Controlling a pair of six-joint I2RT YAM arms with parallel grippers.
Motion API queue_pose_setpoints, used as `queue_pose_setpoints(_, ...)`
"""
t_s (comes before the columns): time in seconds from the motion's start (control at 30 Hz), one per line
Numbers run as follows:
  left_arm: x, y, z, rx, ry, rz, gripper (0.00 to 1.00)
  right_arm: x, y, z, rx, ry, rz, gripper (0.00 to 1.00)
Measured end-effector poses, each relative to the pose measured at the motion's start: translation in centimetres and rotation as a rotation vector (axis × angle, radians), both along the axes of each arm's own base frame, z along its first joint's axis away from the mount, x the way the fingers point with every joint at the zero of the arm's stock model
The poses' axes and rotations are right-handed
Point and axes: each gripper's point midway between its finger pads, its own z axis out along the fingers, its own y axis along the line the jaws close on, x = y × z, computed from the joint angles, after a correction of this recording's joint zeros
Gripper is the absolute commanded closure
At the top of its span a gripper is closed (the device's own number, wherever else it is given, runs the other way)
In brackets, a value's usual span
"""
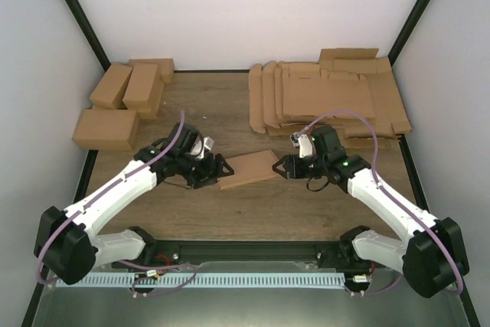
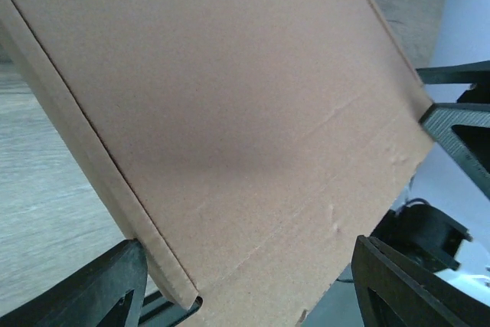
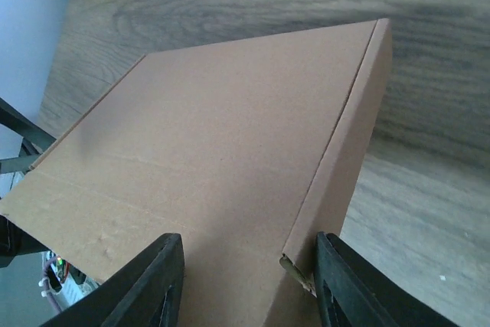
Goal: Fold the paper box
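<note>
The paper box (image 1: 249,168) is a shallow, folded brown carton held up over the table's middle, between my two grippers. My left gripper (image 1: 217,168) is at its left end. In the left wrist view the box (image 2: 230,128) fills the frame, and the jaws stand wide apart around its near corner, with a gap at the right finger (image 2: 406,289). My right gripper (image 1: 285,166) is at its right end. In the right wrist view the box (image 3: 214,166) lies between spread fingers, and the right finger (image 3: 344,289) is beside the side wall.
Several flat brown cardboard blanks (image 1: 329,97) are stacked at the back right. Several finished brown cartons (image 1: 122,105) stand at the back left. Black frame posts and white walls bound the table.
</note>
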Motion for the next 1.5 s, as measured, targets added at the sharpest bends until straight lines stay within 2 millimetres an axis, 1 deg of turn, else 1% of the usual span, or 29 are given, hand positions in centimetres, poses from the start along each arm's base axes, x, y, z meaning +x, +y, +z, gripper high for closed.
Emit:
queue_pose_setpoints(0.17,0.3,-0.5,-0.5,-0.044,0.081,-0.001,0.21,-0.9,-0.7,-0.4,-0.022,0.110,-0.058,0.51)
queue_pose_setpoints(0.33,1.1,-0.6,-0.1,-0.103,0.137,0.042,0.17,-1.6,-1.1,0.7,0.020,0.185,-0.136,0.50)
queue_pose_setpoints(0.47,1.7,-0.8,0.1,-0.137,0.190,0.088,0.17,-2.0,-1.4,1.5,0.069,0.252,-0.222,0.51)
queue_pose_setpoints(0.57,2.1,-1.0,-0.1,-0.159,0.241,0.122,0.17,-2.3,-1.9,1.7,0.092,0.318,-0.303,0.51)
queue_pose_setpoints(0.63,2.3,-1.1,0.0,-0.176,0.272,0.143,0.20,-2.3,-2.2,1.7,0.100,0.359,-0.359,0.52)
queue_pose_setpoints(0.77,3.2,-1.1,0.1,-0.205,0.332,0.190,0.24,-2.0,-2.6,1.7,0.100,0.439,-0.459,0.53)
queue_pose_setpoints(0.83,3.7,-1.0,-0.2,-0.211,0.369,0.215,0.26,-1.7,-2.6,1.3,0.091,0.469,-0.488,0.55)
queue_pose_setpoints(0.9,4.1,-0.9,-0.9,-0.207,0.414,0.233,0.26,-1.3,-2.6,0.7,0.067,0.512,-0.520,0.56)
queue_pose_setpoints(0.97,4.4,-1.1,-1.2,-0.202,0.444,0.234,0.26,-0.7,-2.7,0.0,0.034,0.540,-0.554,0.56)
queue_pose_setpoints(1.03,5.1,-1.1,-1.1,-0.193,0.448,0.240,0.25,0.0,-2.8,0.1,0.025,0.535,-0.575,0.56)
queue_pose_setpoints(1.07,5.4,-1.1,-1.1,-0.191,0.443,0.243,0.24,0.2,-2.8,0.1,0.025,0.536,-0.583,0.56)
queue_pose_setpoints(1.17,5.5,-1.1,-1.1,-0.189,0.439,0.241,0.21,0.3,-2.8,0.1,0.028,0.537,-0.590,0.49)
queue_pose_setpoints(1.23,5.4,-1.0,-1.1,-0.184,0.433,0.236,0.19,0.4,-2.8,0.2,0.033,0.533,-0.592,0.34)
queue_pose_setpoints(1.27,5.5,-1.0,-1.1,-0.178,0.429,0.237,0.17,0.5,-2.8,0.3,0.035,0.528,-0.589,0.32)
queue_pose_setpoints(1.37,5.7,-0.6,-1.2,-0.146,0.402,0.242,0.13,0.8,-3.0,0.4,0.030,0.500,-0.592,0.30)
queue_pose_setpoints(1.5,6.8,0.4,-0.8,-0.098,0.330,0.269,0.08,1.2,-3.6,0.9,0.019,0.442,-0.594,0.30)
